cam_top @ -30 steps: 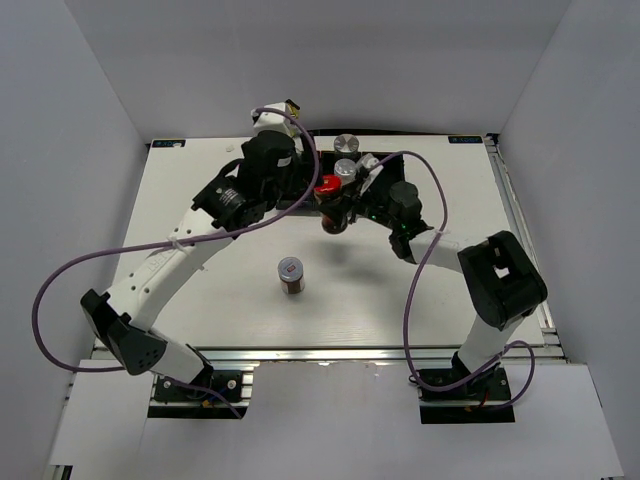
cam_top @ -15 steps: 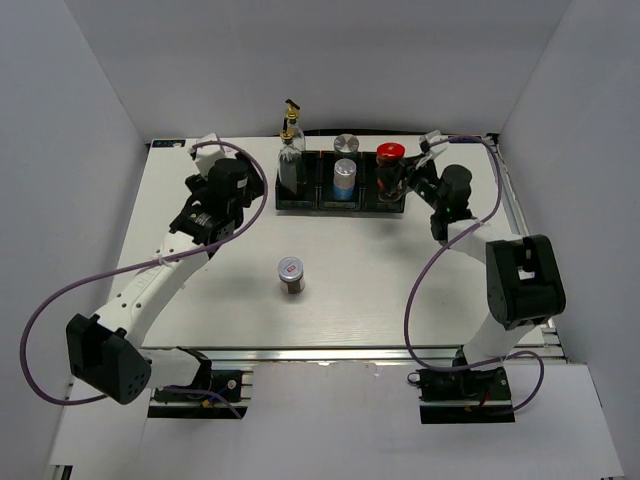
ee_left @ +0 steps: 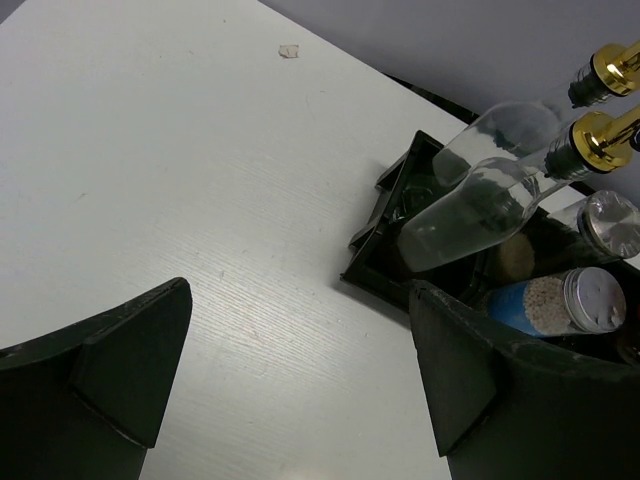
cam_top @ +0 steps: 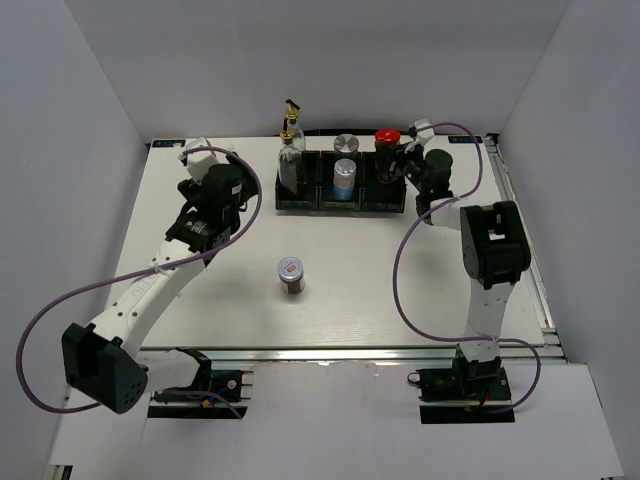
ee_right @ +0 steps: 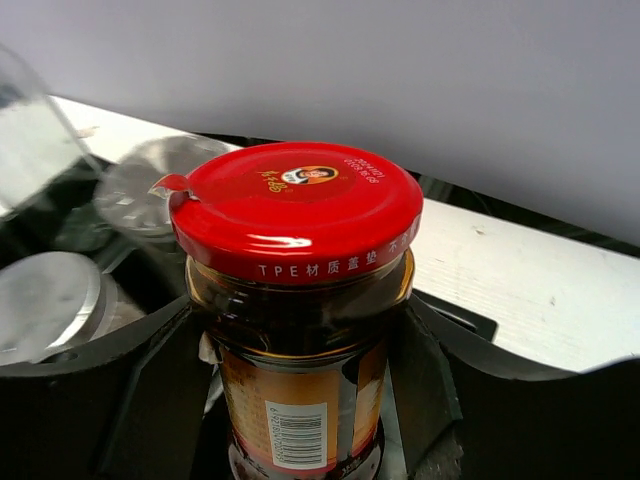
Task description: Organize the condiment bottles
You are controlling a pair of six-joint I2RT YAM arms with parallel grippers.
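Two clear glass cruets [cam_top: 290,160] with gold-black pourers stand in the left compartment of the black tray [cam_top: 312,208]. They lean across the left wrist view [ee_left: 470,210]. The blue-labelled shaker [cam_top: 344,180] and the white silver-lidded cylinder [cam_top: 346,143] sit in the middle compartment. My right gripper [cam_top: 402,162] is shut on the red-capped dark jar [cam_top: 388,140] at the tray's right compartment, its fingers flanking the jar [ee_right: 295,300]. The small brown jar [cam_top: 291,274] stands alone mid-table. My left gripper [cam_top: 225,180] is open and empty, left of the tray [ee_left: 385,235].
White walls close in the table on three sides. The tray sits against the back edge. A small white scrap [ee_left: 289,50] lies on the table at the back left. Purple cables loop from both arms.
My left arm has pulled back left, away from the tray, uncovering the cruets. My right gripper has carried the red-capped jar from in front of the tray to its right compartment, then slightly farther back.
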